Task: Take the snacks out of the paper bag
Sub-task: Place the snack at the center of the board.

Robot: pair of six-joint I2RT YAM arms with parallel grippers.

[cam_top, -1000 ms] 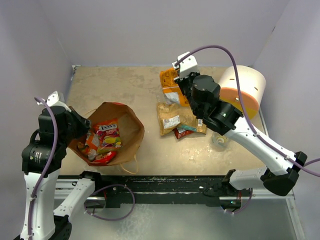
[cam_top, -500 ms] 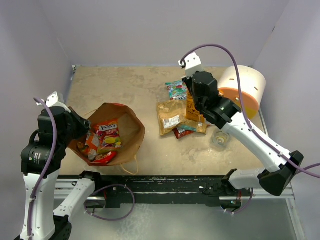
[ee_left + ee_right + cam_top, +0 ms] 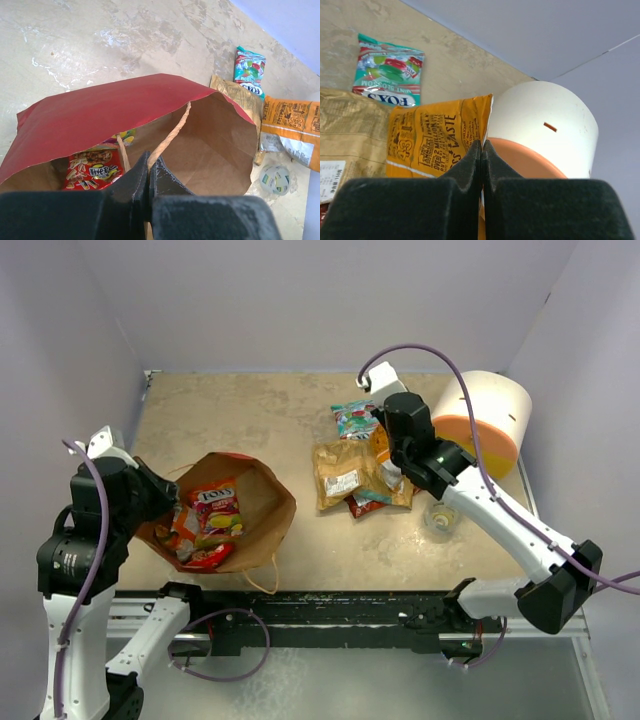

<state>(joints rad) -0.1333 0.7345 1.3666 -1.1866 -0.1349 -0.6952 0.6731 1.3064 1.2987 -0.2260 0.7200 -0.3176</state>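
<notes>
The paper bag (image 3: 264, 496), red outside and brown inside, lies open at the left. It holds a multicoloured candy pack (image 3: 216, 508) and a red packet (image 3: 204, 556). My left gripper (image 3: 166, 508) is shut on the bag's string handle (image 3: 169, 134) at the bag's left rim. My right gripper (image 3: 384, 446) is shut on the edge of an orange packet (image 3: 434, 136) and holds it over the pile of snacks. On the table lie a teal-green packet (image 3: 352, 418), a tan packet (image 3: 340, 476) and a red and silver packet (image 3: 362, 506).
A white cylinder with an orange band (image 3: 490, 420) stands at the back right, close behind the right gripper. A small clear tape roll (image 3: 440, 518) lies in front of it. Walls close the table at the left, back and right.
My right gripper has carried the orange packet from the back towards the front right, over the pile, and the teal-green packet now shows. The left gripper keeps its hold on the handle.
</notes>
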